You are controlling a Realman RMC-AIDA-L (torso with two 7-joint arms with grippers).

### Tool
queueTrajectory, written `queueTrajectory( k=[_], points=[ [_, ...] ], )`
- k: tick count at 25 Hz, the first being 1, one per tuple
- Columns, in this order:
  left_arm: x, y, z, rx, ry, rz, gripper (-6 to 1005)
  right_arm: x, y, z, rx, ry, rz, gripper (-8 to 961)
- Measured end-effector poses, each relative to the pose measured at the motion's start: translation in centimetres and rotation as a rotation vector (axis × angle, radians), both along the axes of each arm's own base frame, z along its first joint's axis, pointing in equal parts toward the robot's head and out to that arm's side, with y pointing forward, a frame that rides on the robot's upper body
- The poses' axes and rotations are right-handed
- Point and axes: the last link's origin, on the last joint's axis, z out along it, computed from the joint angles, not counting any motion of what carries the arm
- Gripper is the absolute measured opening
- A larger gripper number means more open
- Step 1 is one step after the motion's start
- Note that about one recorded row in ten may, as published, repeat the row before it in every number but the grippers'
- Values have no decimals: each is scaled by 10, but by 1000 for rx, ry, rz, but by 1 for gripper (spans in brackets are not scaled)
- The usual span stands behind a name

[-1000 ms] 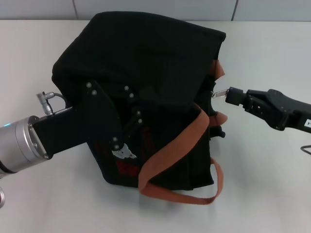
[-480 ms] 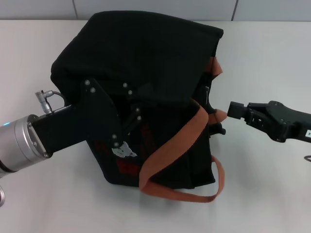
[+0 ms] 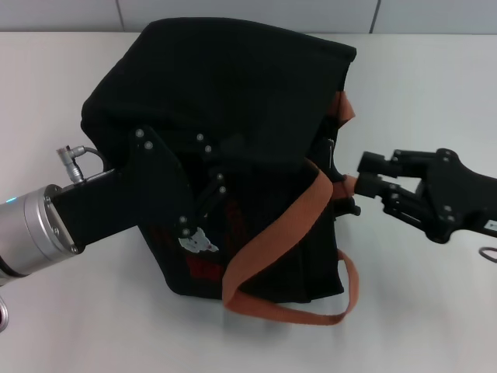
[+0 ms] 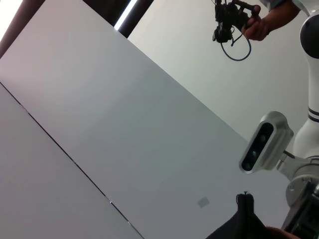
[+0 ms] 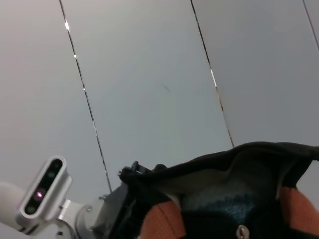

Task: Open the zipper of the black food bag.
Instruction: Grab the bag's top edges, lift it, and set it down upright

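Observation:
The black food bag (image 3: 233,101) lies tipped on the white table, its orange-brown handles (image 3: 272,241) trailing toward the front. My left gripper (image 3: 203,175) grips the bag's front, just above the red label and bear patch (image 3: 198,245). Close beside the bag's right end, my right gripper (image 3: 370,175) is open and holds nothing. The zipper runs along that end of the mouth, but its pull does not show clearly in the head view. In the right wrist view I see the bag's mouth (image 5: 234,164) with pale lining and a small silver piece (image 5: 242,231).
Bare white table (image 3: 435,85) lies to the right of the bag and behind it. A dark cable loop (image 3: 489,254) sits at the right edge. The left wrist view shows wall panels, my right arm's wrist camera (image 4: 263,147) and a corner of the bag (image 4: 244,221).
My right gripper let go of the silver zipper pull, drew slightly away and opened. The bag's right edge sprang back toward the bag. The left arm stayed put.

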Motion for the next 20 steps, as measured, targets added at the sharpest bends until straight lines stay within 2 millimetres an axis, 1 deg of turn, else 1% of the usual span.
queueTrajectory(
  k=[2, 4, 7, 12, 15, 20],
  points=[
    [0, 0, 0, 0, 0, 0, 95, -1, 4, -3, 53, -18, 24, 217],
    [0, 0, 0, 0, 1, -1, 95, -1, 5, -4, 68, -22, 30, 293],
    [0, 1, 0, 1, 2, -2, 95, -5, 14, -8, 91, -34, 29, 406],
    [1, 1, 0, -1, 2, -4, 95, -12, 23, -10, 93, -46, 45, 452],
    [2, 2, 0, -1, 2, -7, 95, -14, 24, -13, 86, -49, 49, 479],
    [3, 3, 0, -3, 2, -8, 95, -17, 25, -17, 63, -68, 69, 481]
  ],
)
